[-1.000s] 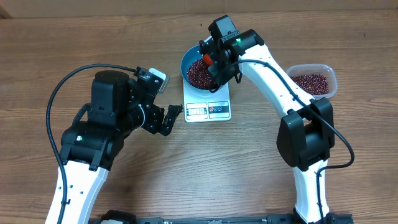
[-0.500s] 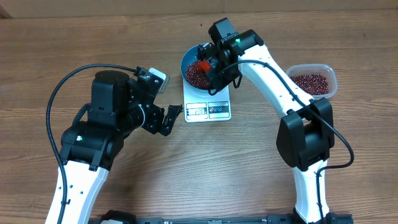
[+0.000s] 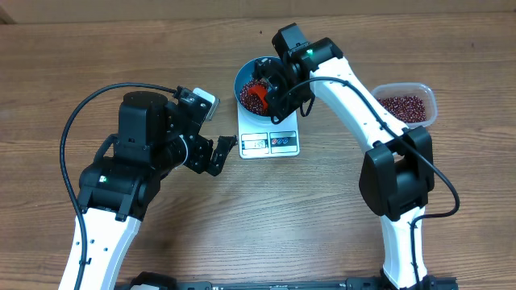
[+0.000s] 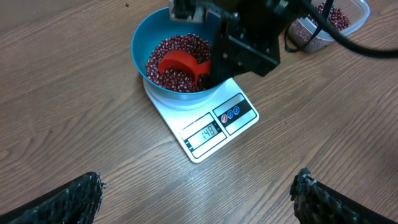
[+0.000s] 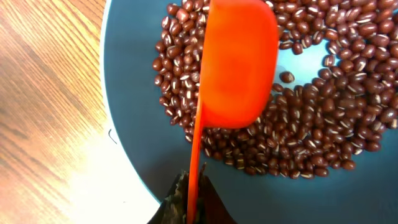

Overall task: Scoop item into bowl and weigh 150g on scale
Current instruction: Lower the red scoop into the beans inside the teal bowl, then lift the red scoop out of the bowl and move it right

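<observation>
On the small white rectangular scale (image 4: 214, 127), the round blue bowl (image 4: 140, 53) holds the tiny red-brown beans (image 4: 183, 46), display seemingly just under target; right gripper (image 5: 189, 202) pinched tight on the orange plastic scoop (image 4: 177, 64), left gripper (image 3: 219, 153) wide and empty; I'd top up slightly.

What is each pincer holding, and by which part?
The right pincer pinches the orange scoop by its handle; the left pincer is open and empty.

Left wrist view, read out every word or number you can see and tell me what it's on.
"148", as best it reads: display window of the scale.
Marks on the scale's buttons: too small to read.
On the blue bowl and the orange scoop: no text.
</observation>
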Controlling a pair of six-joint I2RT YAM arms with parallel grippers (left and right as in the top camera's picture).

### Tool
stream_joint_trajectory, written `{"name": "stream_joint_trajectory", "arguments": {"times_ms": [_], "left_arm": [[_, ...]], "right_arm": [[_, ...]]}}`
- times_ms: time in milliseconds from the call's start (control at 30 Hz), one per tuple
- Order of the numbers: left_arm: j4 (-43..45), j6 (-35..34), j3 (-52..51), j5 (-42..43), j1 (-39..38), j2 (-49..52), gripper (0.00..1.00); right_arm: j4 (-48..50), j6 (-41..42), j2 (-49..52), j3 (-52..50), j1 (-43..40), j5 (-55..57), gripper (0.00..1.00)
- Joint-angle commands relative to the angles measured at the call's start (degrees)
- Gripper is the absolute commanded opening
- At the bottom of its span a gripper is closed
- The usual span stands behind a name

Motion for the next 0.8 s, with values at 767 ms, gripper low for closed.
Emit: {"name": "stream_joint_trajectory", "arguments": {"times_ms": [767], "left_arm": [[0.0, -1.0, 1.0, -0.2, -0.4, -0.4, 1.0]], "right_arm": [[-5.2, -0.8, -0.2, 4.3, -17.6, -38.9, 0.04]]}}
